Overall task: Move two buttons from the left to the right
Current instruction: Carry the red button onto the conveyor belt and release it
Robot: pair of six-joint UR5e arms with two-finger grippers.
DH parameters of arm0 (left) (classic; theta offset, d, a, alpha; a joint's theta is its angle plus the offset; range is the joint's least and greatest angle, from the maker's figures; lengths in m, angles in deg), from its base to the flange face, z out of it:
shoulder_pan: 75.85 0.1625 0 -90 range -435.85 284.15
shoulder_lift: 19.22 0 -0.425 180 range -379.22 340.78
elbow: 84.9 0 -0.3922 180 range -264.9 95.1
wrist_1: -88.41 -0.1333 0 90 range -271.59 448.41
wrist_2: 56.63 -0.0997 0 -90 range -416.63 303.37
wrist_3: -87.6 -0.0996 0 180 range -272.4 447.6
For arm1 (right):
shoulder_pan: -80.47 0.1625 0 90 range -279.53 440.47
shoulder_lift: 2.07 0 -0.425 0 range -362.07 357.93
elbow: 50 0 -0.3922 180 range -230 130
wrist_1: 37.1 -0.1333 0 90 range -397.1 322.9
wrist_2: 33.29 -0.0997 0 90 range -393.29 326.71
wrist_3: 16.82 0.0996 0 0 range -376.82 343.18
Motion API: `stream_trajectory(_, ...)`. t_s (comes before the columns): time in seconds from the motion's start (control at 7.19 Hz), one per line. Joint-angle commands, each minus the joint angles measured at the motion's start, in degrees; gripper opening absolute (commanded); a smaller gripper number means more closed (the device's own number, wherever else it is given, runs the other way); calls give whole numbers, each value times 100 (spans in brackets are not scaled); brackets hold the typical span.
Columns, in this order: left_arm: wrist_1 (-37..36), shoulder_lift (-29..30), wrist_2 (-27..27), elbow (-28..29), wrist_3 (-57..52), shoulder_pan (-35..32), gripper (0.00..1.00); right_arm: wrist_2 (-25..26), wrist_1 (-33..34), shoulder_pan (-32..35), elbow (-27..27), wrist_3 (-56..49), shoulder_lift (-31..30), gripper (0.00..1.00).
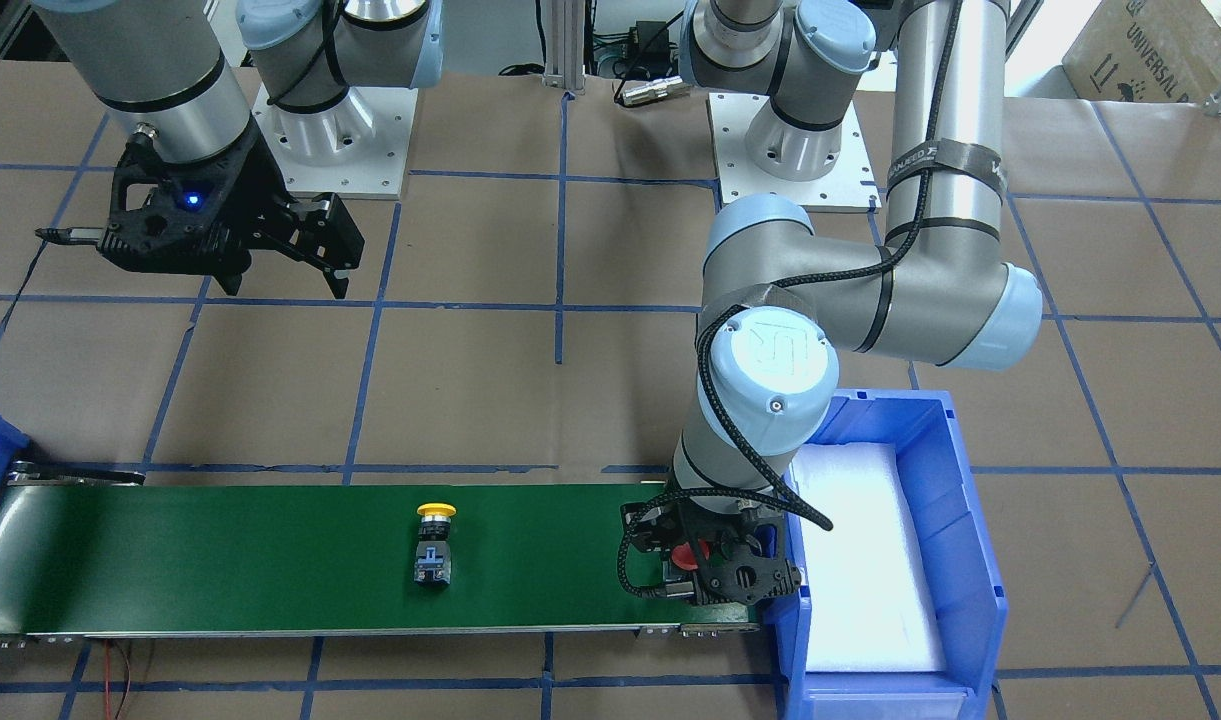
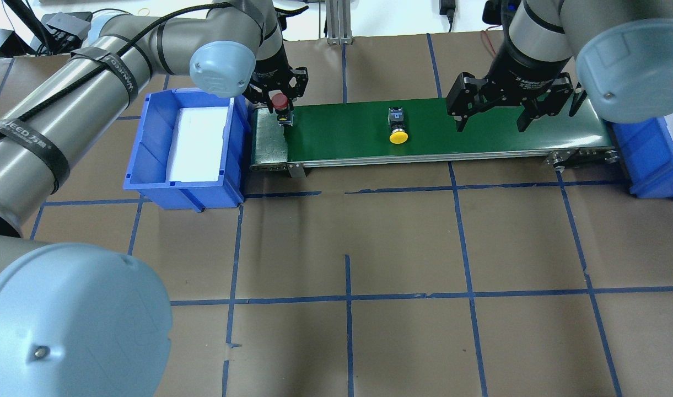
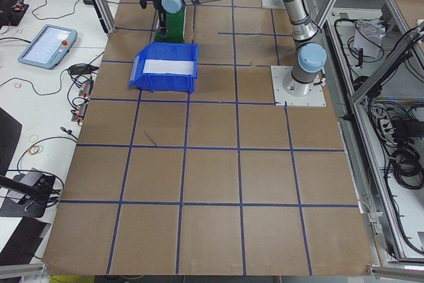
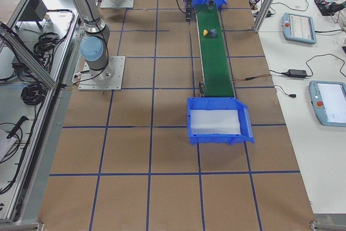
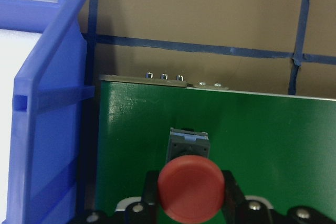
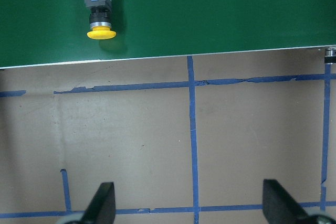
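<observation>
Nothing delivered yet: left gripper (image 2: 281,110) is clamping the red button (image 5: 190,190) at the left end of the belt (image 2: 342,132); yellow button (image 2: 397,127) is lying mid-belt; right gripper (image 2: 492,127) is hovering, spread apart.

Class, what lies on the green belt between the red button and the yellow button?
Nothing; the overhead view shows only bare belt between the red button and the yellow button.

Bare green belt (image 2: 336,132) lies either side of the yellow button (image 2: 397,127); at its end the left hand (image 2: 281,110), gripping the red button (image 5: 189,190), sits close against, perhaps touching, the blue bin (image 2: 240,143)
</observation>
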Motion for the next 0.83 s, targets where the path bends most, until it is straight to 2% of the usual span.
stream_trajectory(0.0, -15, 22, 0, 1, 46, 0, 97, 17, -1, -6, 0, 0, 0, 100)
stream_trajectory(0.42, -24, -21, 0, 18, 3, 0, 100, 25, -1, -6, 0, 0, 0, 100)
stream_trajectory(0.7, 2, -354, -70, -25, -51, 26, 100, -1, -1, -6, 0, 0, 0, 100)
